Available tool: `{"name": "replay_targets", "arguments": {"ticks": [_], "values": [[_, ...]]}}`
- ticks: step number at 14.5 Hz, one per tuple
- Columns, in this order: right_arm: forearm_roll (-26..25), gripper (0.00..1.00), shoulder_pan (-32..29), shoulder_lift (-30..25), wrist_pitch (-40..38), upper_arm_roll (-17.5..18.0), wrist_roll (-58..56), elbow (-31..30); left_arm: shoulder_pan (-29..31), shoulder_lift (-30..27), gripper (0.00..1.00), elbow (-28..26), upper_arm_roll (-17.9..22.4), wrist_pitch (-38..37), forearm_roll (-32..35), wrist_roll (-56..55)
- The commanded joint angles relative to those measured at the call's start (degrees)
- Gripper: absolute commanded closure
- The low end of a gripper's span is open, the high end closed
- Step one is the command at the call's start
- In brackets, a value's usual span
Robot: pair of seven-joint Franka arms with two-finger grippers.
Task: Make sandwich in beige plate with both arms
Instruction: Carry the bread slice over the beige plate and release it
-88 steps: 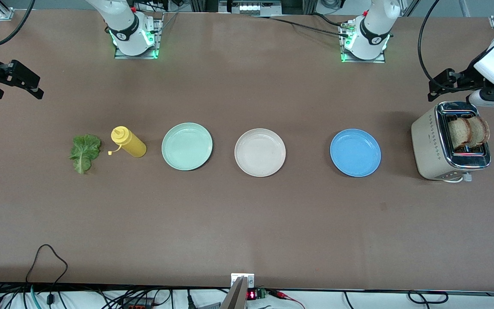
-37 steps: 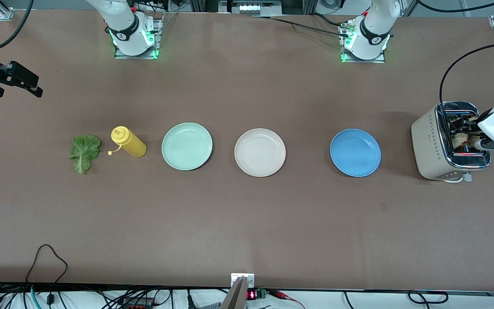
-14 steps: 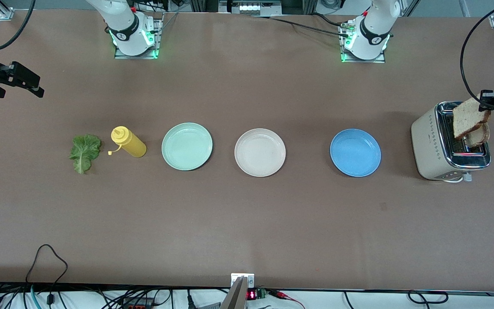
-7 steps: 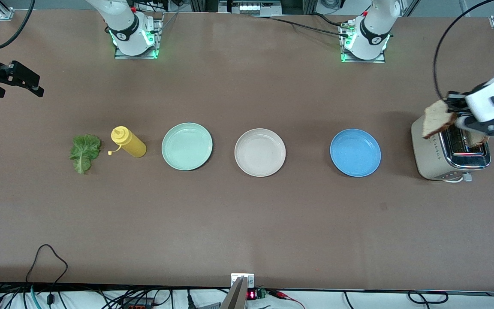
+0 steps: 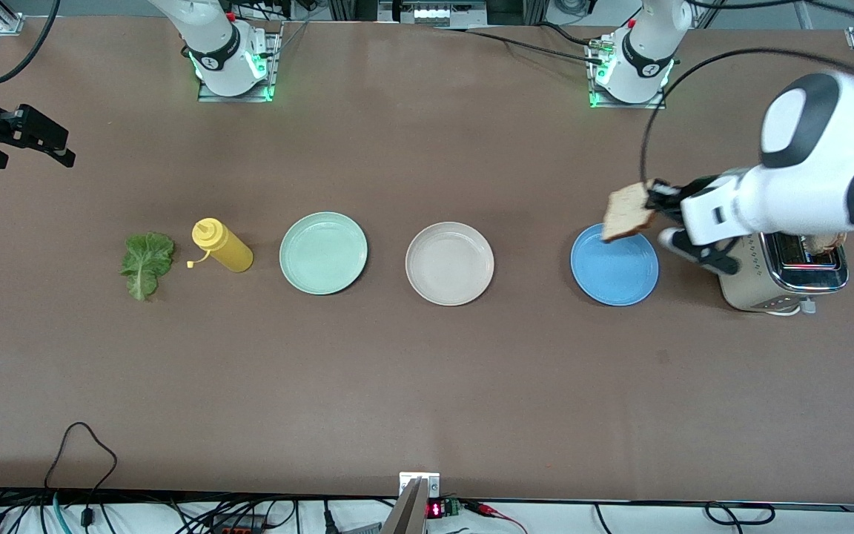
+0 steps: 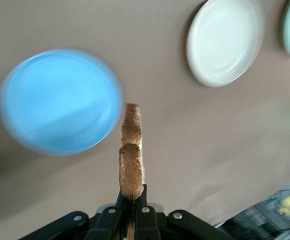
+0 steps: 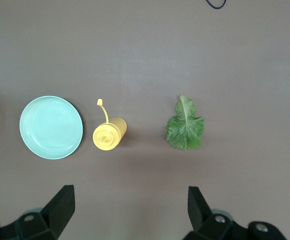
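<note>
The left gripper (image 5: pixel 653 199) has its fingers (image 6: pixel 141 197) clenched on a bread slice (image 5: pixel 629 212) over the blue plate (image 5: pixel 614 264). The beige plate (image 5: pixel 449 263) sits bare on the tabletop (image 5: pixel 427 371). The right gripper (image 5: pixel 23 141) waits, fingers (image 7: pixel 60 205) spread above the lettuce (image 7: pixel 184 126).

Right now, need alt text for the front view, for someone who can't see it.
The left gripper, shut on a bread slice, hangs over the blue plate, beside a toaster with another slice in it. Along the table toward the right arm's end lie the beige plate, mint-green plate, yellow bottle and lettuce leaf. The right gripper waits open.
</note>
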Motion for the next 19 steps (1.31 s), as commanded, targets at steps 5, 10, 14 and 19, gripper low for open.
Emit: {"name": "replay_targets", "arguments": {"ticks": [5, 10, 14, 19], "values": [[1.1, 0.0, -0.4, -0.8, -0.5, -0.2, -4.3, -0.6, -6.3, 10.6, 1.0, 1.2, -0.3, 16.4, -27.9, 1.1], [1.3, 0.0, -0.4, -0.9, -0.5, -0.1, -4.1, -0.8, -12.1, 16.6, 1.0, -4.3, -0.3, 30.6, -46.2, 18.4], [1.3, 0.0, -0.7, -0.9, -0.5, -0.1, -2.3, -0.8, -13.7, 20.1, 1.0, -7.7, -0.3, 34.1, -55.2, 29.6], [0.7, 0.0, -0.4, -1.0, -0.9, 0.1, -2.0, -1.8, -14.6, 24.4, 1.0, -7.8, -0.3, 34.2, -60.2, 38.1]]}}
